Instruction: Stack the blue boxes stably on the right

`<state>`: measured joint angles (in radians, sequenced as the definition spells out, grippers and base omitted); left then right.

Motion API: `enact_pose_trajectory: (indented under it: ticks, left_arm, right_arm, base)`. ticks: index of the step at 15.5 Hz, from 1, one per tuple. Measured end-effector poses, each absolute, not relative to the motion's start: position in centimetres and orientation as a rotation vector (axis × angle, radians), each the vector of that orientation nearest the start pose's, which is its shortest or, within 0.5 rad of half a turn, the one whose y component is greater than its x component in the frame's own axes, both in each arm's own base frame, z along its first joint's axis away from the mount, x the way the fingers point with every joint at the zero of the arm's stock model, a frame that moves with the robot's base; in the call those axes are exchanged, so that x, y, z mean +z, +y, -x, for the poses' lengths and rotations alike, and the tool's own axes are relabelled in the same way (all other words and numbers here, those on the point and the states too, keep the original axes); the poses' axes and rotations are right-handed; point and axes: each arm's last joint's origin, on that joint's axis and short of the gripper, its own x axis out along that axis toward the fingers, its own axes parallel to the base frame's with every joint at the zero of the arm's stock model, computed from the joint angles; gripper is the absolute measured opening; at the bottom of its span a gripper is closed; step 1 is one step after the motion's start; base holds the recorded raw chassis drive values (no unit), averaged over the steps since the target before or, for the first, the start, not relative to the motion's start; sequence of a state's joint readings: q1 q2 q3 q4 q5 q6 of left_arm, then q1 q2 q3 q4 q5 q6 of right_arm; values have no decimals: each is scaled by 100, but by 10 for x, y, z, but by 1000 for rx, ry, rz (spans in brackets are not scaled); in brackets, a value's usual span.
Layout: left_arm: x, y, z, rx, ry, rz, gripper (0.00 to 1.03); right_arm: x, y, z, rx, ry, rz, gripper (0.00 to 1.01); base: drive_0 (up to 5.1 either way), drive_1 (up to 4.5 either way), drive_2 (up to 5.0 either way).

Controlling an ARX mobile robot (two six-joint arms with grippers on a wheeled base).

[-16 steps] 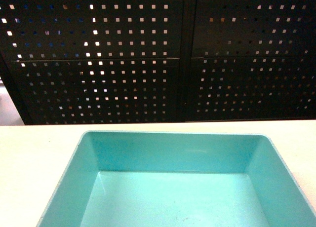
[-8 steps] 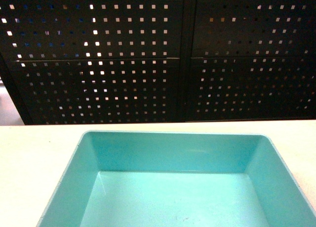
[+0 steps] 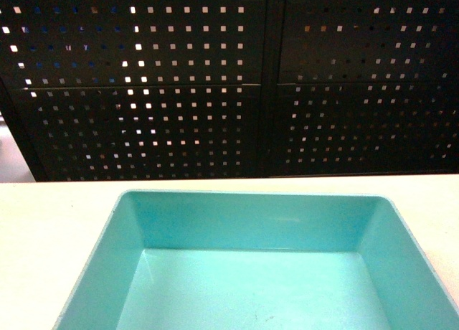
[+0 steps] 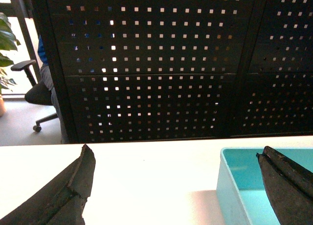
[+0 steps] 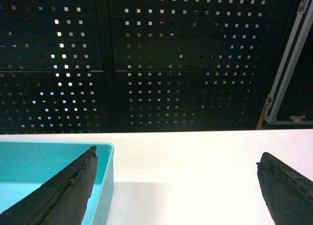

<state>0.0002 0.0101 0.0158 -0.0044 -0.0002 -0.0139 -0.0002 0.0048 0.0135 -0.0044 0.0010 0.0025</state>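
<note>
We see 1 blue box point(image 3: 258, 265) directly in front of us on the table point(image 3: 50, 215), open side up and apparently empty, its near part cut off by the bottom of the head view. No second box shows in any view, so we cannot tell where its partner lies or whether a stack has been started on the right.

Both arms flank it at its near side. The left gripper point(image 4: 176, 186) is spread wide, with 1 finger over bare table and the other over the box's left end, so in its view the left wall shows between its jaws. The right gripper point(image 5: 176, 186) is just as wide, 1 finger over the box's right end and the other over bare table. Neither holds anything. We judge this as a 2-handed pickup being lined up: each side wall shows between a pair of fingers, but both grippers are still high and pointing level, not yet around the walls.

Behind the table stands a dark perforated panel point(image 3: 215, 79), and past its left edge an office chair point(image 4: 29, 88).
</note>
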Motion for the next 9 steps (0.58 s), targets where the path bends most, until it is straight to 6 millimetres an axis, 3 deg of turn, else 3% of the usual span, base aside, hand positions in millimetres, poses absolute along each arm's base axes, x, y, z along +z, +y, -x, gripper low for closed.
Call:
enact_pose_trajectory:
  ticks: [3,4,5,6,7,8,9]
  left_arm:
    - [167,-1,-98,-43,76,31,98]
    - [181,-4,-100,-139,179,92,98]
    - [214,-9,-104,-269,181,156,98]
    - [242,-13,-113,-349,109,178,98]
    - [259,-14,-131,-404,177,213,98]
    - [251,-13,-157,-424,358,279,98]
    - [234,-13,-183,-441,569,366,98]
  right_arm:
    - [167,1,-99,19,18,-21,98]
    - [175,0,-104,38,75,-43,98]
    - [196,0,-111,54,48,-67,98]
    - [226,4,-125,89,32,-93,98]
    - [240,9,-145,157,173,-135,98]
    - [234,13,-174,217,384,-228,98]
    - [221,12,-201,166,480,-282,98]
  base:
    - [0,0,0]
    - [0,0,0]
    - [0,0,0]
    - [0,0,0]
    - [0,0,0]
    - [0,0,0]
    - [0,0,0]
